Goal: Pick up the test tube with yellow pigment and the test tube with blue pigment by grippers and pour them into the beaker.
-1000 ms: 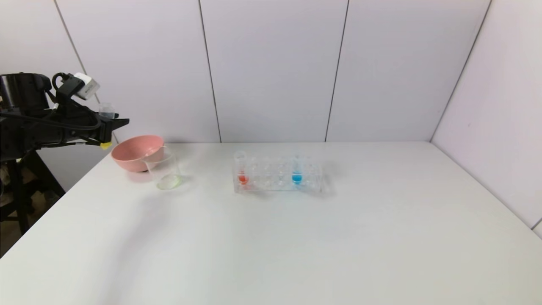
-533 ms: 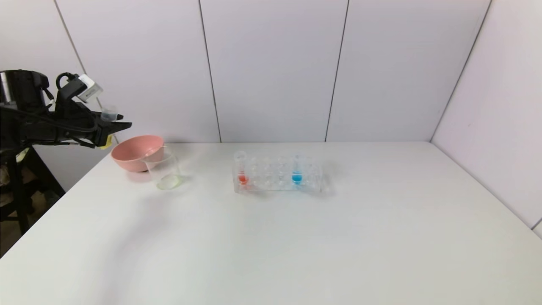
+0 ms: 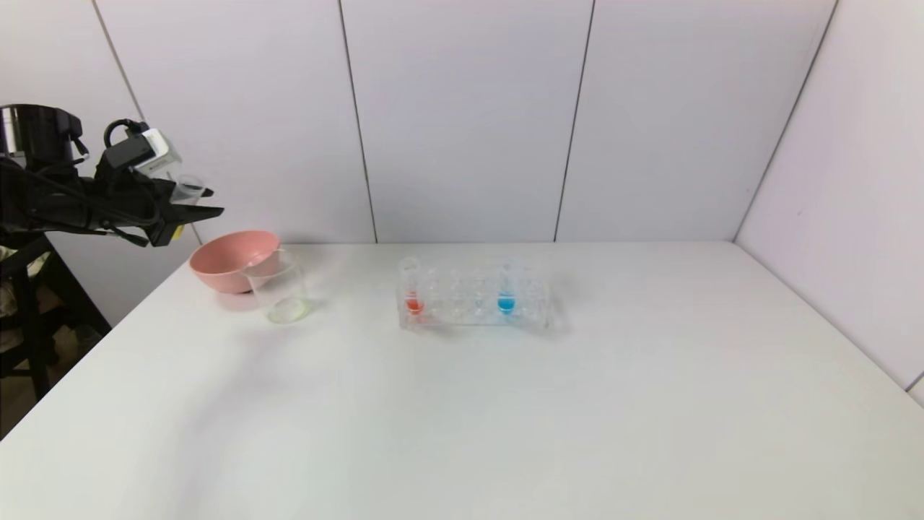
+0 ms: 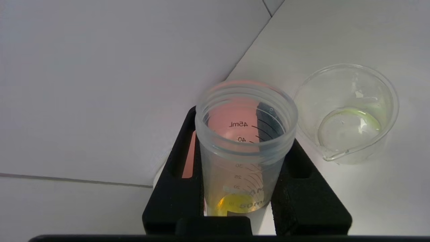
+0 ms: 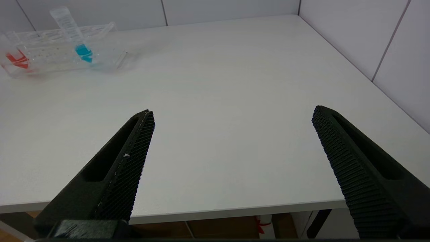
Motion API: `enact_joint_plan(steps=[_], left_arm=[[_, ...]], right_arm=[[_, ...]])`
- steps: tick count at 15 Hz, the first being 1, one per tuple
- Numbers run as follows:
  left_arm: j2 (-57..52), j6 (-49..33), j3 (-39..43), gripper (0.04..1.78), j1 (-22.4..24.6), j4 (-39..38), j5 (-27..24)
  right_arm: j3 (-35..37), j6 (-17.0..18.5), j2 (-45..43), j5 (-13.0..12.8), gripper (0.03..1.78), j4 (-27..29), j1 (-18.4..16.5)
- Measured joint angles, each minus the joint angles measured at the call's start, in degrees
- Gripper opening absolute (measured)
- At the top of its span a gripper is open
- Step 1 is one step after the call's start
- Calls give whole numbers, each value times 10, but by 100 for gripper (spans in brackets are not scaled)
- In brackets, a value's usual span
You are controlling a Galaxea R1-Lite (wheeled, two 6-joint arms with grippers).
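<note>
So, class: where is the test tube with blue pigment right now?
In the head view, the test tube with blue pigment stands in the clear rack at mid-table, toward the rack's right end, with the orange-red tube at the left end.

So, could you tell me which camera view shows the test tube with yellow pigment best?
The left wrist view: the test tube with yellow pigment fills it, clamped in the left gripper, yellow liquid at its bottom. The head view shows only its rim above the gripper. The right wrist view does not show it.
</note>
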Motion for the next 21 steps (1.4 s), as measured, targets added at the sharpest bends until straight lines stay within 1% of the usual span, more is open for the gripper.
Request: enact_joint_plan(steps=[2, 6, 8, 12, 14, 17, 21], left_arm=[[13, 28, -13, 55, 2, 0, -25], [24, 69, -24, 55, 2, 9, -29], [27, 105, -40, 55, 2, 50, -29], [47, 211, -117, 55, 2, 195, -29], [61, 263, -153, 55, 2, 253, -29], [78, 309, -184, 55, 1, 296, -28], [85, 323, -195, 55, -1, 300, -21]], right_arm=[[0, 0, 0, 0, 171, 0, 0], [0, 0, 0, 0, 171, 0, 0], [0, 0, 0, 0, 171, 0, 0], [0, 0, 0, 0, 171, 0, 0], [0, 0, 0, 0, 171, 0, 0], [0, 0, 0, 0, 171, 0, 0], [0, 0, 0, 0, 171, 0, 0]])
